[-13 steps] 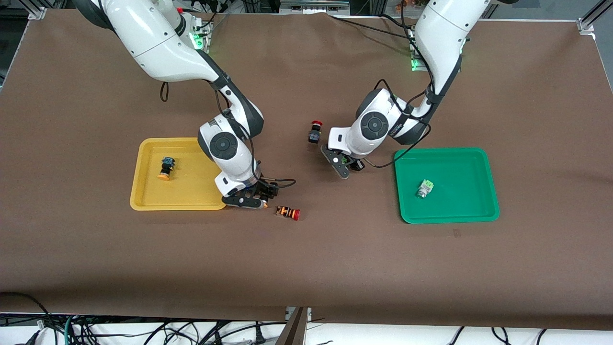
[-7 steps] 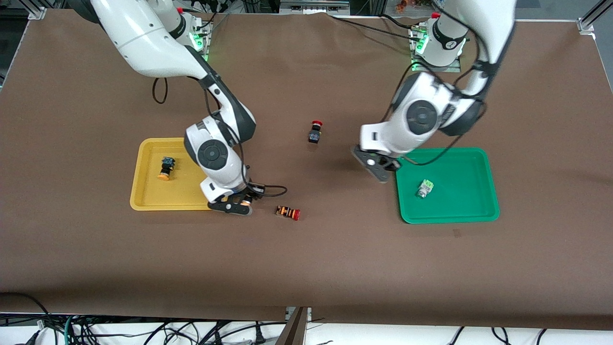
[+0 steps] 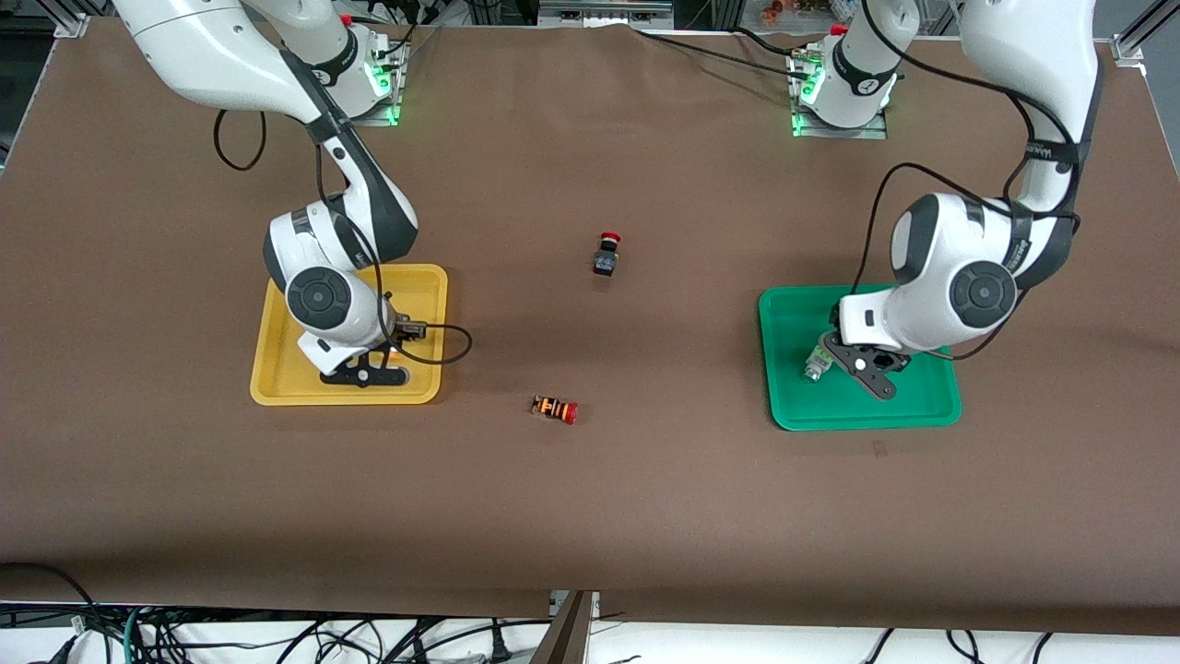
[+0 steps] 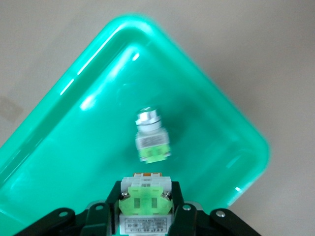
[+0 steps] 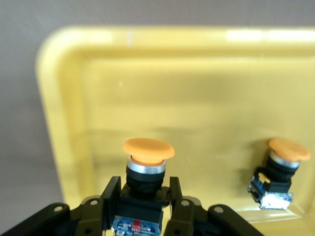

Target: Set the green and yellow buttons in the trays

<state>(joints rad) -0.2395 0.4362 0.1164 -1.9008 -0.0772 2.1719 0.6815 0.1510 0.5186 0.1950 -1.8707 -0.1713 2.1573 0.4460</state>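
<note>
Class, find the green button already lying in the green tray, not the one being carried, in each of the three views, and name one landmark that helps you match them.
Front view: loose green button lies in the green tray, beside the left gripper.
Left wrist view: it lies mid-picture, above the held green button between the fingers.
Right wrist view: not in it; only the yellow tray shows.
Shared landmark: the green tray.

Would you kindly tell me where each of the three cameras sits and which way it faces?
Front view: high across the table, facing both arms; left gripper over the green tray, right gripper over the yellow tray.
Left wrist view: looks down past its fingers, which grip a green button.
Right wrist view: likewise, gripping a yellow button.
Front and wrist views share the trays.
</note>
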